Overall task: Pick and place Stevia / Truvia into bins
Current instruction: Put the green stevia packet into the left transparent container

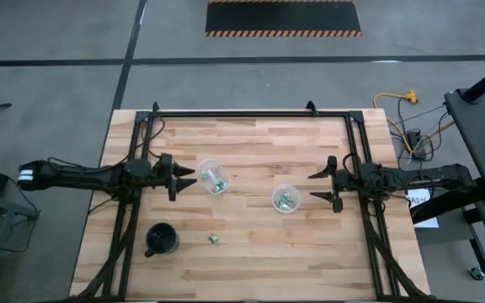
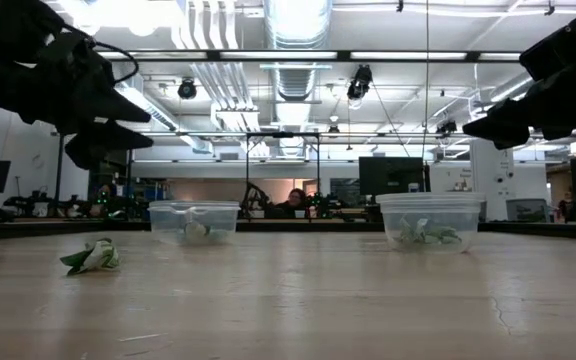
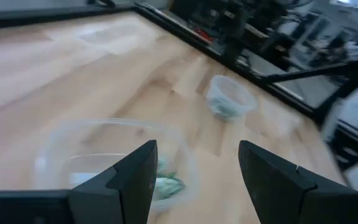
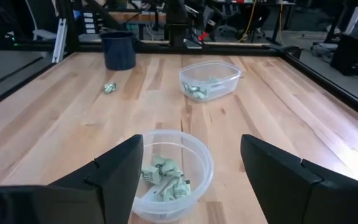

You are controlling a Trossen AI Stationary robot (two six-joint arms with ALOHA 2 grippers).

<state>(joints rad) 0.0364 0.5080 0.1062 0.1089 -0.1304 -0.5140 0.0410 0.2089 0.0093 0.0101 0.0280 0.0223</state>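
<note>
Packets lie in both clear bins: some in the left bin, some in the right bin. One packet sits loose on the table, near the black cup. Left gripper, fingers apart and empty, hangs just beside the left bin. Right gripper, fingers apart and empty, hangs near the right bin.

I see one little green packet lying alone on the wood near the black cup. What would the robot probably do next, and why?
Probably the left gripper, open and empty beside its bin, should swing toward the loose packet and come down over it. Both bins already hold packets, the other bin sitting by the open right gripper, and that packet lies on the left arm's side, near the black cup.
</note>
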